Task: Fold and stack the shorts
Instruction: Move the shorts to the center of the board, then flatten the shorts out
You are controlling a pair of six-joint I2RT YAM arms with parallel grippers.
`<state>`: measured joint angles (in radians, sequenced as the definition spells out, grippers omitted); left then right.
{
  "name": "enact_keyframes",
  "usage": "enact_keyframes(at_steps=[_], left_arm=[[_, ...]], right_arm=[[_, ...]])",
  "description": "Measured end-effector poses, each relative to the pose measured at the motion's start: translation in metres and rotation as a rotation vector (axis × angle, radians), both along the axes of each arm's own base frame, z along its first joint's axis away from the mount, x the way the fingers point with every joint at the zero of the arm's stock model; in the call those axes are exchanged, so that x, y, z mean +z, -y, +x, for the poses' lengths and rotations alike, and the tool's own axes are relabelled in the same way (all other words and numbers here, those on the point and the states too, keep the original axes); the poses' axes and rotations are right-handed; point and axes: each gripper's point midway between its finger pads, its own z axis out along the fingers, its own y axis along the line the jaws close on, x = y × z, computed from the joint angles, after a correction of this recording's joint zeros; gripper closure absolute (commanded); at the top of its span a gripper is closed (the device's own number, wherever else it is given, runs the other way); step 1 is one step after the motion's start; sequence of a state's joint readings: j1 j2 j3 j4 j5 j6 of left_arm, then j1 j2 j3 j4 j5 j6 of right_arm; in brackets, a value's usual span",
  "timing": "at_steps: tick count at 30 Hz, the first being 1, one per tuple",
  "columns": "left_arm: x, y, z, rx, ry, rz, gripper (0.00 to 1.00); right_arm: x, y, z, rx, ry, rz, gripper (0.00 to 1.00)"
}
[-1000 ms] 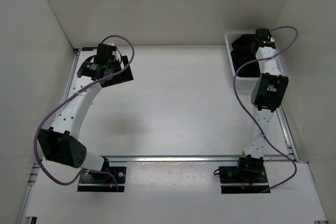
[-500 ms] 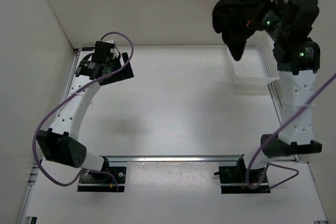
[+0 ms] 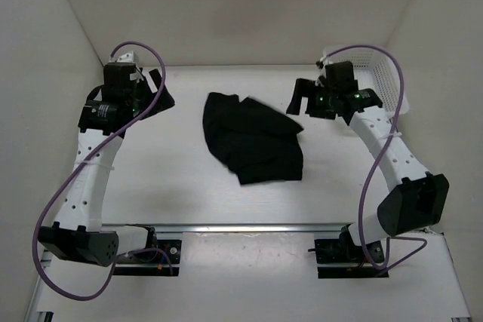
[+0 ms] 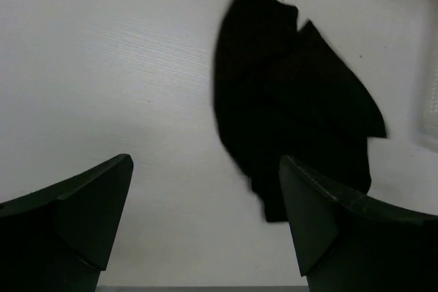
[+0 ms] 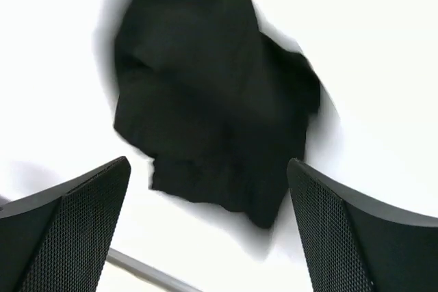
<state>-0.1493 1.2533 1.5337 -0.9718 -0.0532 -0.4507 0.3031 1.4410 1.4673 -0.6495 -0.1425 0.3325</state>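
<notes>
Black shorts (image 3: 253, 137) crumpled at centre of table (image 3: 181, 186); left gripper (image 4: 205, 169), right gripper (image 5: 209, 165) both agape (empty). Spread flat before folding.

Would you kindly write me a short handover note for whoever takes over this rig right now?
Left gripper: open, empty, left of the shorts.
Right gripper: open, empty, near the shorts' far right corner.
Shorts: crumpled mid-table, outside the white mesh basket at the far right; neither gripper holds them.
Done: shorts are out on the table.
Left: flatten, fold, stack.
</notes>
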Motion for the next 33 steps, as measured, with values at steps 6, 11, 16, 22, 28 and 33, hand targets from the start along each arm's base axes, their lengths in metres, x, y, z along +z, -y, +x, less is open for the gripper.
enact_keyframes(at_steps=[6, 11, 16, 22, 28, 33], left_arm=[[-0.037, 0.041, 0.005, -0.104, -0.080, -0.044, 0.42], [-0.114, 0.098, 0.008, -0.243, -0.279, -0.067, 0.47], [-0.190, 0.130, -0.002, -0.299, -0.482, -0.043, 0.00], [-0.235, 0.132, 0.009, -0.257, -0.595, -0.027, 0.02], [-0.237, 0.138, 0.047, -0.233, -0.554, -0.037, 0.15], [-0.256, 0.139, 0.066, -0.220, -0.573, -0.041, 0.77]], right_arm=[[-0.057, 0.026, -0.042, -0.082, -0.137, -0.063, 0.93], [-0.053, 0.021, -0.082, -0.104, -0.103, 0.063, 0.37], [-0.132, -0.016, -0.140, -0.022, -0.334, 0.115, 0.02], [-0.175, -0.057, -0.192, 0.096, -0.479, 0.019, 0.01], [-0.180, -0.021, -0.149, -0.123, -0.446, 0.051, 0.08], [-0.191, 0.025, -0.117, -0.272, -0.433, 0.036, 0.18]])
